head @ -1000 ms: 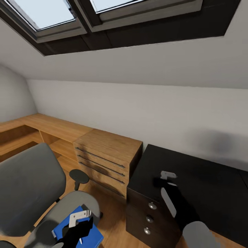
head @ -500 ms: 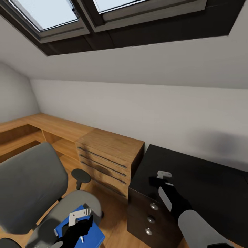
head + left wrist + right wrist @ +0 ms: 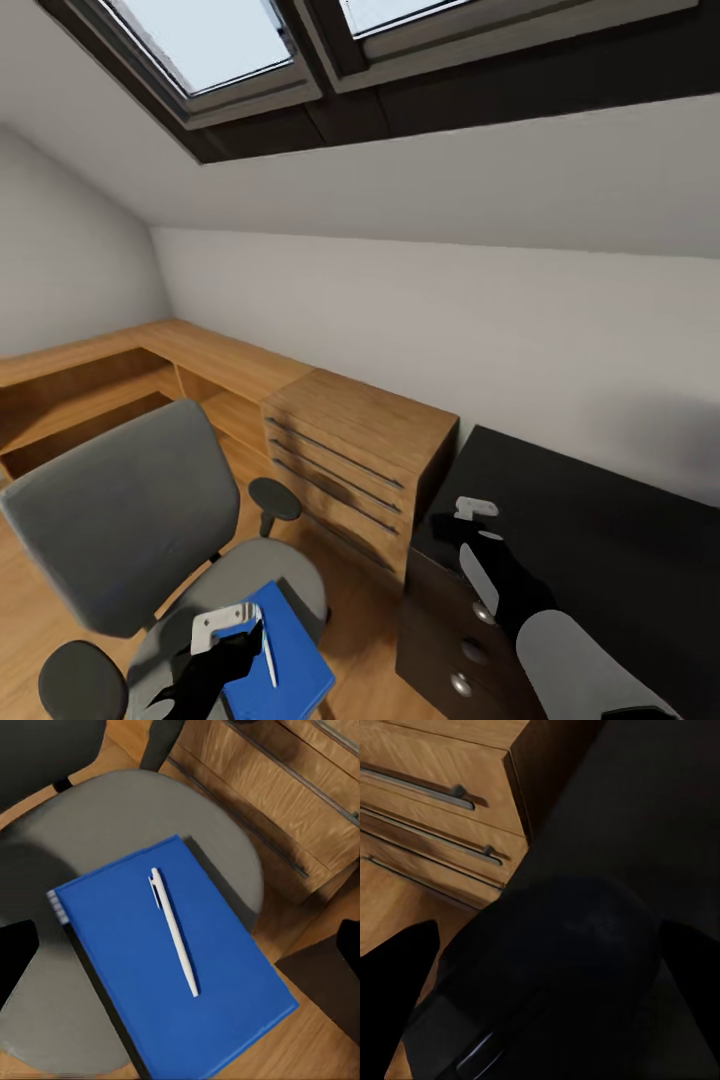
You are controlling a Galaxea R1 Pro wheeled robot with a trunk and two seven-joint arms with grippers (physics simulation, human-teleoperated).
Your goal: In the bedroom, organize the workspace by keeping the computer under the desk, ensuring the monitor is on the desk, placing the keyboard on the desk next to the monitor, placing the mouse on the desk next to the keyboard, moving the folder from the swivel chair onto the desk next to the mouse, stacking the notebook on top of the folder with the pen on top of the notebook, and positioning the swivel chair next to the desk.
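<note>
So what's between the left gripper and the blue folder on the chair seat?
Left wrist view: only the white pen, lying on the blue folder. The left gripper hangs above, fingers spread.

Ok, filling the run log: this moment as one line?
left gripper: open above folder | pen: lying on folder | folder: on swivel chair seat | right gripper: shut on mouse over desk

The head camera swings left, so the whole scene slides rightward in its picture: the wooden drawer unit (image 3: 355, 465) and the desk (image 3: 600, 540) sit further right, and more of the swivel chair (image 3: 130, 520) shows, including its second armrest. Over the folder (image 3: 285, 655), the left gripper (image 3: 228, 628) shifts slightly off the pen (image 3: 268, 655), now uncovered beside it.
</note>
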